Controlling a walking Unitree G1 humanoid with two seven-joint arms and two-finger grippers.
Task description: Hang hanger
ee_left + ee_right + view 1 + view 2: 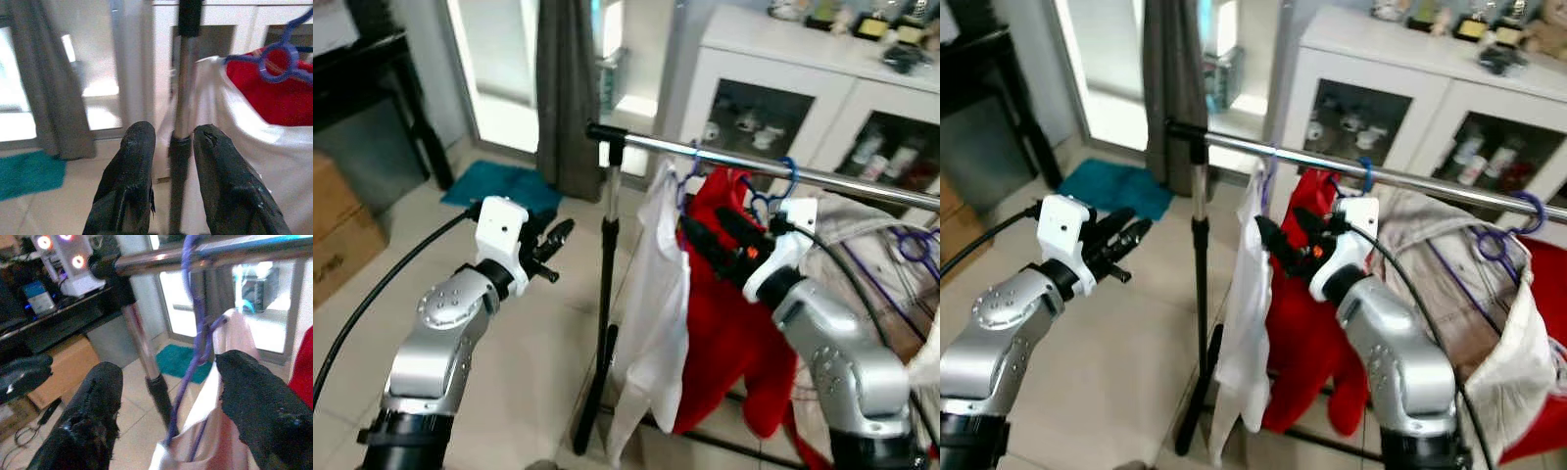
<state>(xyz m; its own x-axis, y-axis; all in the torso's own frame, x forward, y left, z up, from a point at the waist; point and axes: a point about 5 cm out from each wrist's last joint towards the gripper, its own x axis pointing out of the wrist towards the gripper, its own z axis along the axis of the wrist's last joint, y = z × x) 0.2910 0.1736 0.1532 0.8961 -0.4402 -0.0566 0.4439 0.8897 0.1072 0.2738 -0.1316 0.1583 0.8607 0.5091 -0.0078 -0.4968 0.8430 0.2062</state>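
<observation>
The right pincer (168, 396) is held released, its two black fingers (93, 416) spread to either side of a purple hanger (195, 340) carrying a white shirt (656, 294). Above it, the hanger's hook is seen looped over the chrome rail (744, 162). A red garment (734, 313) hangs just behind the pincer. The left pincer (553, 245), slightly parted and grasping nothing, is raised facing the rack's upright pole (183, 98).

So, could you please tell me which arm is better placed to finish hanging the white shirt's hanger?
The right. Its end effector is open at the white shirt, its fingers either side of the purple hanger hooked on the rail. The left end effector hovers apart, facing the rack's upright.
</observation>
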